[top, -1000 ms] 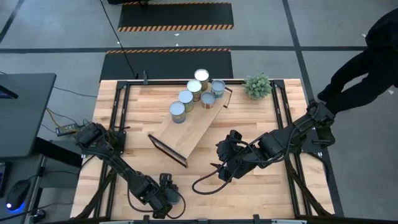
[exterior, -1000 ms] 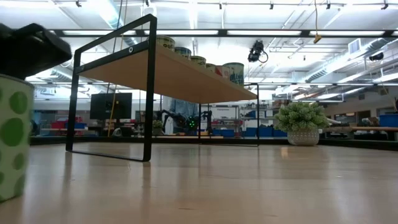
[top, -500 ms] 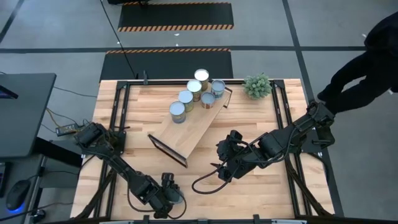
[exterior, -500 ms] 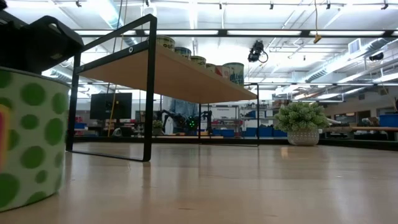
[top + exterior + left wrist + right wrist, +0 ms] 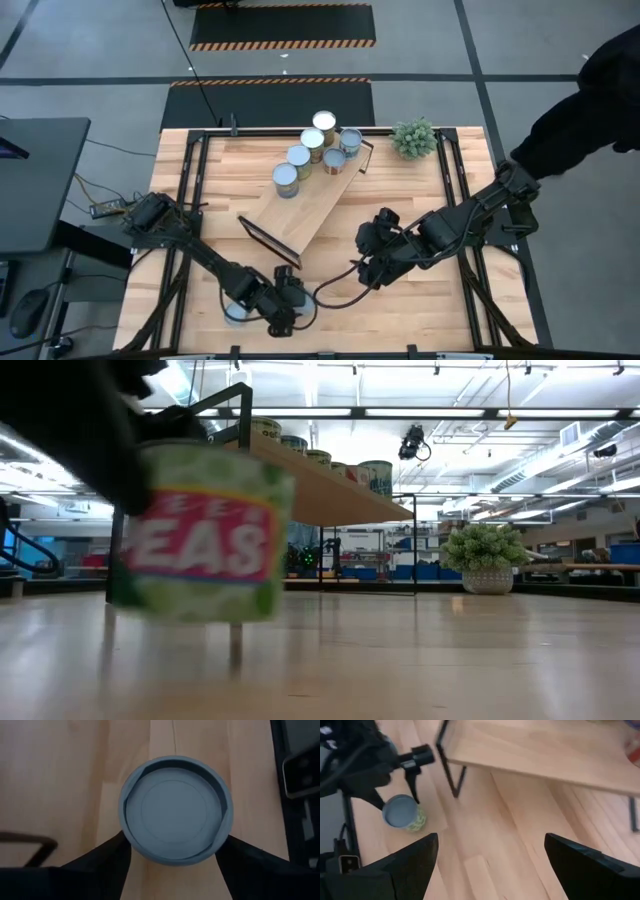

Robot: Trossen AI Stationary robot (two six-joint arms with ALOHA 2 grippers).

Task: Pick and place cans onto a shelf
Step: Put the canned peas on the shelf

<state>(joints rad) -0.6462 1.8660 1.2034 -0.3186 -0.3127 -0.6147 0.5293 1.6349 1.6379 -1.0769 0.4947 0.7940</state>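
From above, the left gripper (image 5: 262, 312) sits near the table's (image 5: 440, 300) front edge, its fingers closed around a can (image 5: 237, 313). Six more cans (image 5: 312, 152) stand on the shelf's (image 5: 305, 212) far end; a small plant (image 5: 414, 137) is just beside it.

At table height, the held can (image 5: 200, 532) shows a green dotted label with "EAS" legible.

The left wrist view shows both fingers (image 5: 107, 855) pressing its sides.

The right gripper (image 5: 490, 855) hovers near the shelf (image 5: 540, 757), fingers wide and empty.
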